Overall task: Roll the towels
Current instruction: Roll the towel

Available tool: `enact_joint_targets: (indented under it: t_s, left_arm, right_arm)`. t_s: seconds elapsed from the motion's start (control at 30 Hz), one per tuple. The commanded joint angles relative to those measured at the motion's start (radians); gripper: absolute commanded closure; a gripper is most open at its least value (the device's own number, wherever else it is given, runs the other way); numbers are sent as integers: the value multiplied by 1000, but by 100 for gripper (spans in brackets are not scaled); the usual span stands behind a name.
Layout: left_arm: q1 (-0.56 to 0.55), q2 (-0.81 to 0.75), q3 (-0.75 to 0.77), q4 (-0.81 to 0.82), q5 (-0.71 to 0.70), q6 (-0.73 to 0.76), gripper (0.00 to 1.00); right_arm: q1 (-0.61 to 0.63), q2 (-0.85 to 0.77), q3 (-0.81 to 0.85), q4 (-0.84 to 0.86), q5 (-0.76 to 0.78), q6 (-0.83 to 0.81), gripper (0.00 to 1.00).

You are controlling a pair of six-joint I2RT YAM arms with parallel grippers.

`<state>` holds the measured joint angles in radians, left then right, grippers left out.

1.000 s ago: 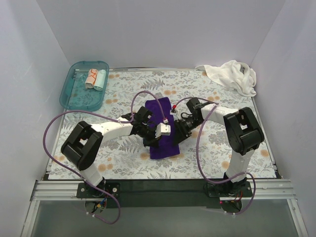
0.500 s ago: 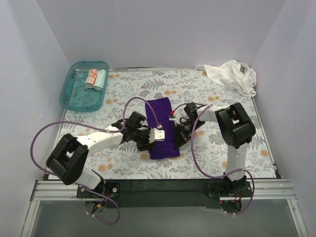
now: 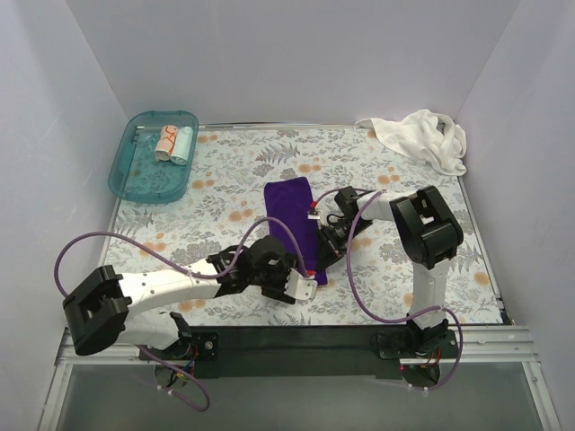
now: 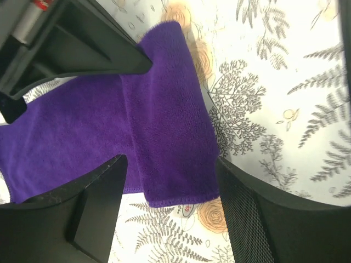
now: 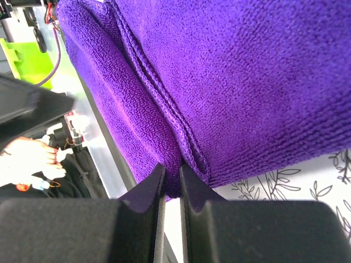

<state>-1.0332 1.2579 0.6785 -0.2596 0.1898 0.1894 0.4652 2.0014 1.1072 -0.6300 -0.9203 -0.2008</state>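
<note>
1. Top view: purple towel [image 3: 289,208] near end hidden under left gripper [image 3: 305,280]; right gripper [image 3: 322,247] tips hard to see.
2. Left gripper spread wide, straddling towel's near end, grasping nothing.
3. Right gripper pinched on towel's edge fold.
4. Purple towel lies mid-sheet [image 3: 225,180].
5. Four towels: one purple, one white towel [image 3: 422,139] far right, two rolled towels [image 3: 175,142] in one tray [image 3: 126,171].

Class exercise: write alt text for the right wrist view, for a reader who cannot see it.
The right end effector pinches a folded edge of the dark purple towel, which fills most of the view. A floral-patterned sheet shows at lower right.
</note>
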Motion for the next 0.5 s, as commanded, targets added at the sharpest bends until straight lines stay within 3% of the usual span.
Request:
enact_joint_targets:
  t_s: [0.0, 0.47]
  left_arm:
    - [-27, 40, -20, 117, -147, 74, 39]
    - [-129, 155, -66, 229, -178, 108, 44]
  right_arm:
    - [15, 51, -4, 21, 107, -17, 86]
    - [15, 80, -1, 29, 93, -5, 86]
